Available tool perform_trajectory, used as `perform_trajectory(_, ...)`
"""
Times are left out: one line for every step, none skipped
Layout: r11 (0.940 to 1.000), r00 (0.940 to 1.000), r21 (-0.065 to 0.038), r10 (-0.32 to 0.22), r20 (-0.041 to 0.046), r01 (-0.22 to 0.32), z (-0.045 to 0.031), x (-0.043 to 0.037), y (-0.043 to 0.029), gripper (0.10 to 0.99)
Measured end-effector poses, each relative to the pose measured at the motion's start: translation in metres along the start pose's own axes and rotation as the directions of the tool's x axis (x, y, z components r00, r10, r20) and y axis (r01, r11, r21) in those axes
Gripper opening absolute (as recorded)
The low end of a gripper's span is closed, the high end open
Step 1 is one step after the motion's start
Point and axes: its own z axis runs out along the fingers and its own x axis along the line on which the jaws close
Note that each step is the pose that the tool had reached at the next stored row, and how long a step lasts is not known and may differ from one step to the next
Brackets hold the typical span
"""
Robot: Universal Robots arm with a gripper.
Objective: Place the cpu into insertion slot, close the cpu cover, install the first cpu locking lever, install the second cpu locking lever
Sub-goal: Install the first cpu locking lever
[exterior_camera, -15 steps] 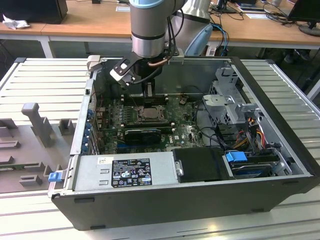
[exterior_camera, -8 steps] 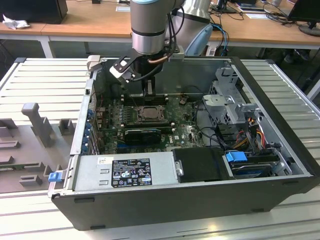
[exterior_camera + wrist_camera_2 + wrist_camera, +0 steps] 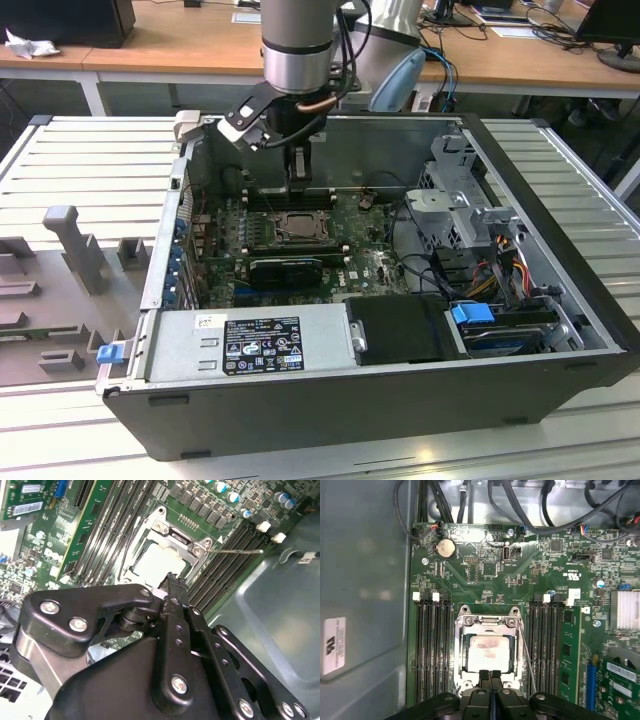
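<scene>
We hold our empty fingers [image 3: 485, 679] pinched together at the rim of the cpu cover [image 3: 459, 652], lower centre of frame, seemingly to press it over the seated cpu [image 3: 487, 650].

No legible small print on the power supply's label [image 3: 262, 345] or the case wall's sticker [image 3: 334, 645].

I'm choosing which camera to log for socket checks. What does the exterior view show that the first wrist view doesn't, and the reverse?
Exterior view adds the open computer case, its labelled power supply and the arm reaching in. First wrist view adds close detail: the cpu framed by the cpu cover, a thin wire lever beside it, and a coin battery. Shared: the green board, memory slots, insertion slot and the gripper at its edge.
</scene>
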Motion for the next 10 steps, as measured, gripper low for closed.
perform_trajectory(1.0, 1.0, 0.0, 0.0, 0.0003, 0.0, -0.0058, 0.0, 0.0002, 0.106)
perform_trajectory(0.9998, 0.9998, 0.0, -0.022, 0.0, 0.022, -0.0059, 0.0, 0.0002, 0.106)
perform_trajectory(0.9989, 0.9989, 0.0, -0.047, -0.0006, 0.047, -0.0059, 0.0, 0.0001, 0.106)
perform_trajectory(0.9977, 0.9977, 0.0, -0.068, -0.001, 0.068, -0.0059, 0.0, 0.0001, 0.106)
perform_trajectory(0.9956, 0.9956, 0.0, -0.093, -0.0017, 0.093, -0.0058, 0.0, 0.0001, 0.106)
perform_trajectory(0.9924, 0.9924, 0.0, -0.123, -0.0024, 0.123, -0.0057, 0.0, 0.0002, 0.106)
perform_trajectory(0.9899, 0.9899, 0.0, -0.141, -0.0025, 0.141, -0.0057, 0.0, 0.0001, 0.106)
perform_trajectory(0.9871, 0.9871, 0.0, -0.16, -0.0026, 0.16, -0.0057, 0.0, 0.0002, 0.106)
perform_trajectory(0.9822, 0.9822, 0.0, -0.188, -0.0031, 0.188, -0.0057, 0.0, 0.0001, 0.106)
perform_trajectory(0.9784, 0.9783, 0.0, -0.207, -0.0036, 0.207, -0.0057, 0.0, 0.0002, 0.106)
